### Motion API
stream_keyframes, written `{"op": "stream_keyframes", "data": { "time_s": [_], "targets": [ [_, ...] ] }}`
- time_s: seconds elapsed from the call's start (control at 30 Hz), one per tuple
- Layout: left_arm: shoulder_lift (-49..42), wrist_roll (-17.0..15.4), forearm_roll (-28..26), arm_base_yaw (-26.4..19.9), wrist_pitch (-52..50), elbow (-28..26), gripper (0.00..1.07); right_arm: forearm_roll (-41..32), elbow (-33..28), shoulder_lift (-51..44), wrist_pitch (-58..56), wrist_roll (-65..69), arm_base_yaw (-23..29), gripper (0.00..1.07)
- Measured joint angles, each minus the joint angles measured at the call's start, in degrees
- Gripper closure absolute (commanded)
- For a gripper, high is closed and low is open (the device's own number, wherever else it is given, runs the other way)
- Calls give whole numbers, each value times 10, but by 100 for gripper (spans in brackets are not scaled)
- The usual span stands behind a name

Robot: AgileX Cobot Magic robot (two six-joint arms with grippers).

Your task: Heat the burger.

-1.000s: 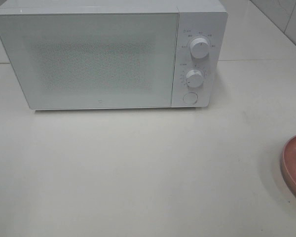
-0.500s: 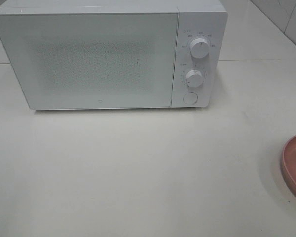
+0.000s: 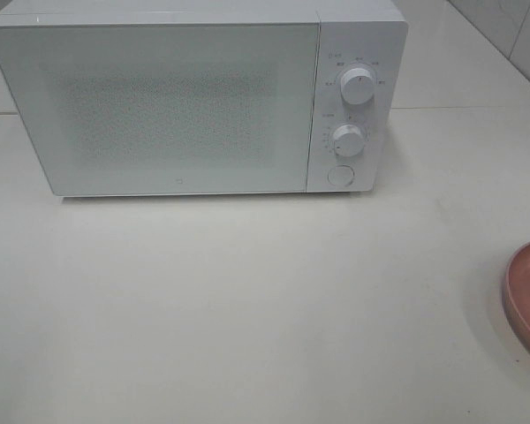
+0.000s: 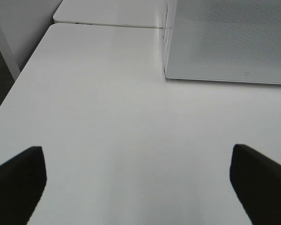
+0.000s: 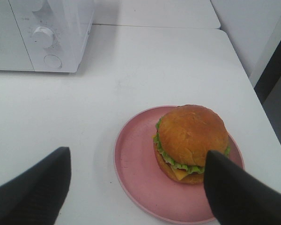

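Note:
The burger (image 5: pixel 191 140), with a golden-brown bun, green lettuce and yellow cheese, sits on a round pink plate (image 5: pixel 136 173) in the right wrist view. My right gripper (image 5: pixel 138 192) is open and empty, hanging above the table just short of the plate, one finger (image 5: pixel 239 194) overlapping the burger's near side. In the exterior high view only the plate's edge (image 3: pixel 528 296) shows at the right; the burger is out of view there. The white microwave (image 3: pixel 194 97) stands at the back with its door shut. My left gripper (image 4: pixel 136 180) is open and empty over bare table.
The microwave has two knobs (image 3: pixel 357 87) and a round button (image 3: pixel 339 175) on its right panel. It also shows in the left wrist view (image 4: pixel 225 40) and right wrist view (image 5: pixel 42 33). The table's right edge (image 5: pixel 250 91) lies near the plate.

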State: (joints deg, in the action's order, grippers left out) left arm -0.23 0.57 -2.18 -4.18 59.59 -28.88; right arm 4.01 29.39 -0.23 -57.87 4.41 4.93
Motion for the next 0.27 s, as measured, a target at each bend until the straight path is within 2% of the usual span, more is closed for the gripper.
{"op": "stream_keyframes", "data": {
  "time_s": [0.27],
  "targets": [
    [0,1,0,0,0,0,7,0,0,0,0,0,0,32]
  ]
}}
